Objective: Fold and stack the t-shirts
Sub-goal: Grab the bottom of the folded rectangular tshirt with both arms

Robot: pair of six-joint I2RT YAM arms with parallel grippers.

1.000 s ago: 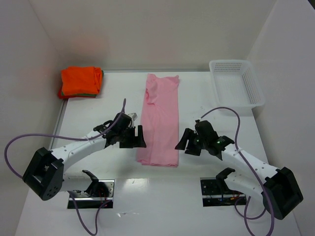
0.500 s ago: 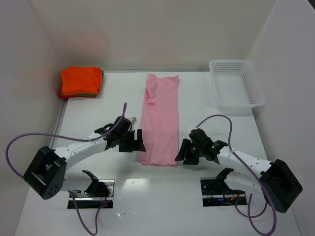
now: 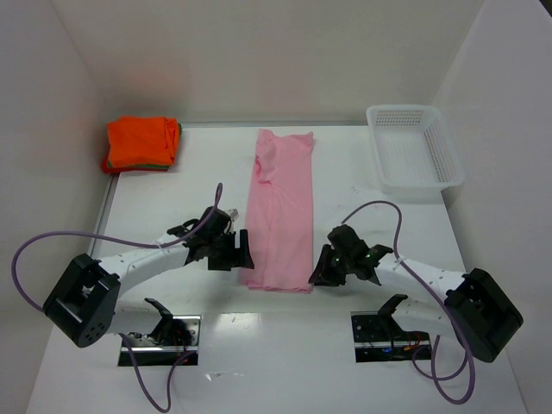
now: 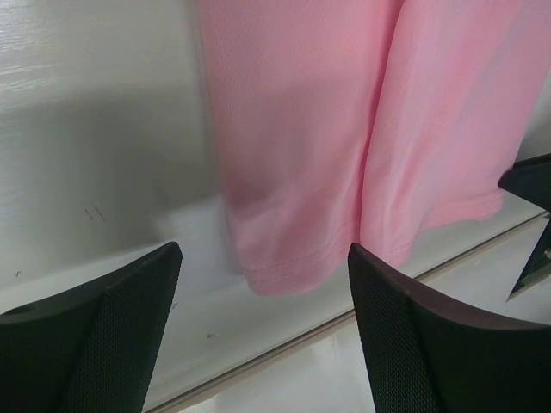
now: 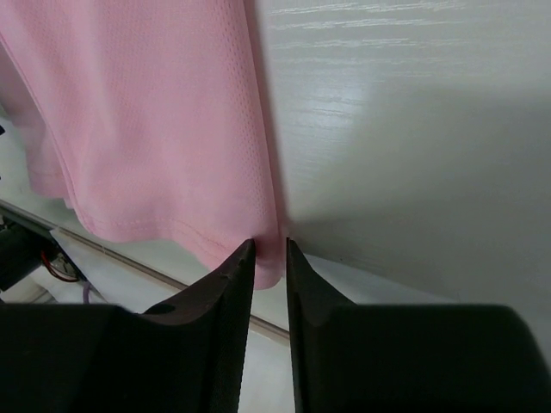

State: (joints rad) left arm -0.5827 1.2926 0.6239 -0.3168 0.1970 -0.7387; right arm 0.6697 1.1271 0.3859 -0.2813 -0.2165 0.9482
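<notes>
Now pink shirt (image 3: 280, 207) lies lengthwise mid tabletop (image 3: 172, 190). L fingers (image 4: 95, 344) wide open at its near-left corner; R fingers (image 5: 215, 327) nearly closed, pinching near-right corner. Folded orange shirt (image 3: 142, 142) far-left.

Matt pink cloth shirt (image 4: 301, 129), glossy white table (image 4: 86, 103)

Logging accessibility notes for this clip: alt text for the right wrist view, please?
The right gripper, nearly closed, straddles the hemmed corner of a pink t-shirt lying flat on a white table; whether it grips the cloth is unclear.
</notes>
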